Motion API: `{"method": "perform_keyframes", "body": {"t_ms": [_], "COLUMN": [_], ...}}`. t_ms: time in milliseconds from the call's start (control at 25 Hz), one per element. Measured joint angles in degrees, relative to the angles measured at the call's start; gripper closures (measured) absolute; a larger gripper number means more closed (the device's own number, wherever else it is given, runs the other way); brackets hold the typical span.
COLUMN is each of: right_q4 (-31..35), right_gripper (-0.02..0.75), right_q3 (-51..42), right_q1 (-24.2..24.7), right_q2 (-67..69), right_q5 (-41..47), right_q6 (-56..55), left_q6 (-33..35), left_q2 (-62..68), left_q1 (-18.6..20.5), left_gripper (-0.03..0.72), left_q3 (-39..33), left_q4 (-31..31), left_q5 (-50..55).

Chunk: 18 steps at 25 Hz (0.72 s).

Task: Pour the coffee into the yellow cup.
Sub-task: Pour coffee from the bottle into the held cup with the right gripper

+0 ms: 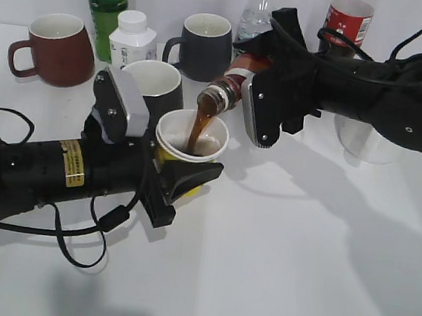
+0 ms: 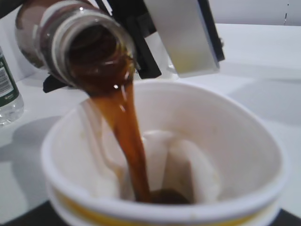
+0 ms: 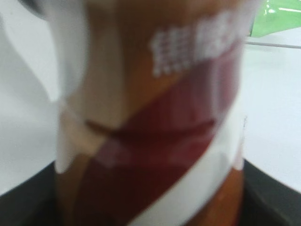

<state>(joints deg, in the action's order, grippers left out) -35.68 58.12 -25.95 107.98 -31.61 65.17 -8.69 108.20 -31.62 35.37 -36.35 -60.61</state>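
Three mugs are standing behind the action: a brown-red mug [image 1: 56, 49] at ten o'clock, a dark mug [image 1: 205, 44] at twelve, and another dark one [image 1: 155, 83] just behind the single yellow cup [image 1: 191, 142]. The right gripper [image 1: 258, 95], reaching in from two o'clock, is clamping the one coffee bottle [image 1: 226, 91] tilted mouth-down, and a brown stream [image 2: 130, 141] is falling into the cup at centre. The left gripper [image 1: 182, 176], stretching in from eight o'clock, is gripping the cup's wall.

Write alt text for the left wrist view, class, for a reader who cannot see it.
A stream of brown coffee pours from the open mouth of a tilted bottle into a white-lined paper cup with a yellow band, seen close from just above the rim. A little coffee has pooled at the bottom, and the white table lies behind.
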Motion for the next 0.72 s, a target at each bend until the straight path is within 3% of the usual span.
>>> {"method": "perform_keyframes", "body": {"t_ms": [720], "right_q4": [0.0], "right_gripper": [0.235], "right_q3": [0.0], "right_q1": [0.0], "right_q2": [0.0], "right_q5": [-0.1], "right_q6": [1.2], "left_q6": [0.0], "left_q2": [0.0], "left_q1": [0.0], "left_gripper": [0.287], "left_q3": [0.0], "left_q4": [0.0], "left_q5": [0.5]}}
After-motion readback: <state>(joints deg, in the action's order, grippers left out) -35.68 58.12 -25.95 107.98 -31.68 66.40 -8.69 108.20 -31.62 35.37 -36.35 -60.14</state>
